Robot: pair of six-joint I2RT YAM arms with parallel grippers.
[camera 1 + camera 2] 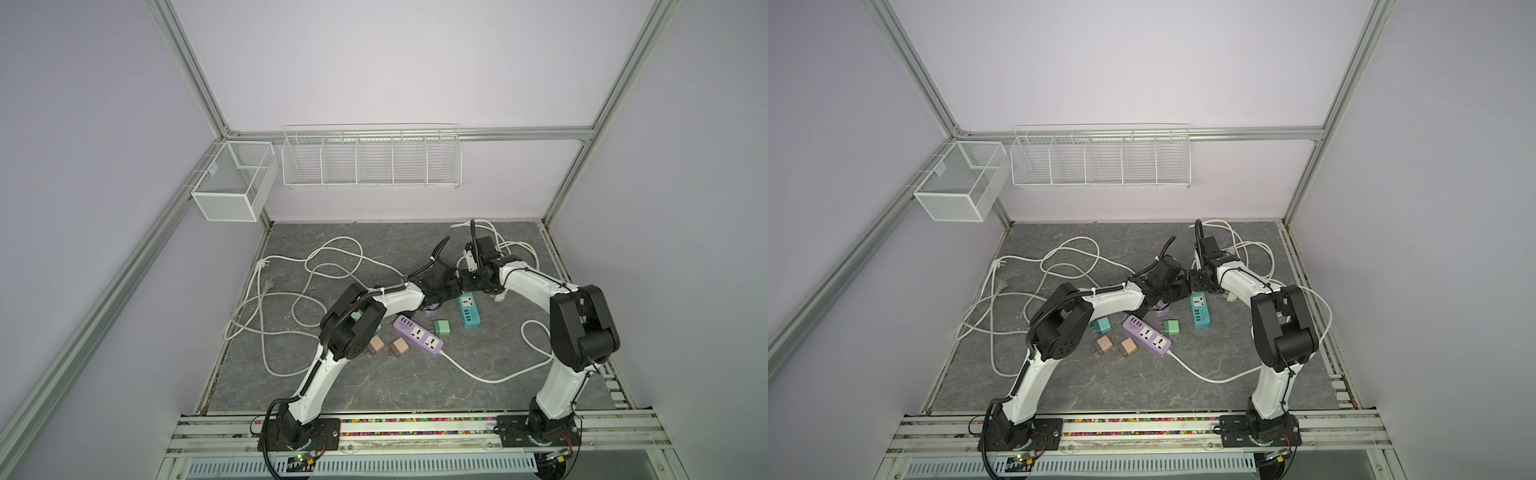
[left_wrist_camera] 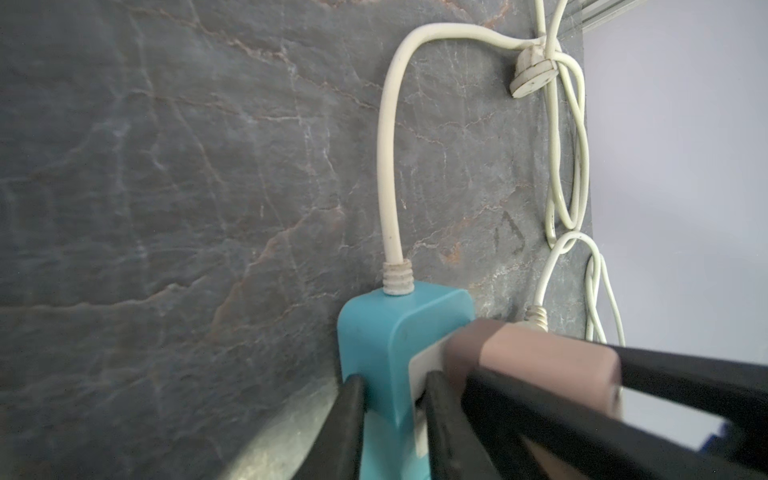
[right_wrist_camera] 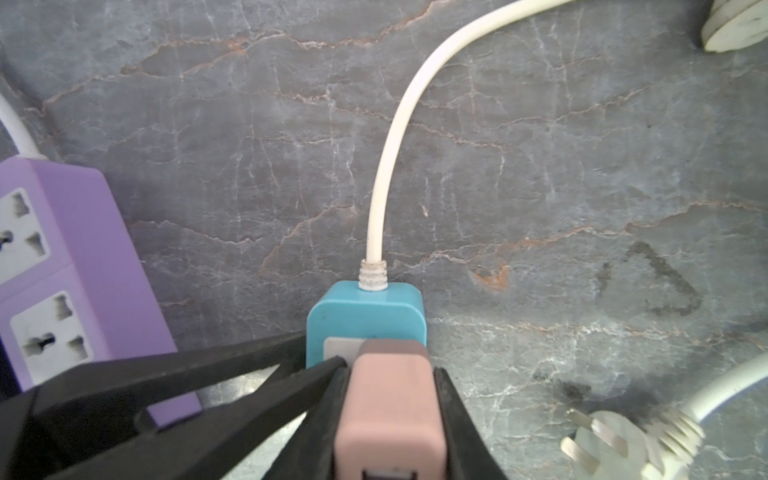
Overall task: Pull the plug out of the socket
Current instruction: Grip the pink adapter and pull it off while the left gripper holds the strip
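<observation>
Clamping pink plug [image 3: 390,415] tight w/ R gripper [image 3: 390,369], pinching teal strip [image 2: 374,332] w/ L gripper [image 2: 392,380]; may slip off plug or drag strip if pulled crooked.

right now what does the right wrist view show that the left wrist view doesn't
Only right wrist: the purple power strip. Only left wrist: the lilac wall and looped white cords beside it. Both: the pink plug seated in the teal power strip, the right tool shut on the plug, the left tool clamping the strip.
</observation>
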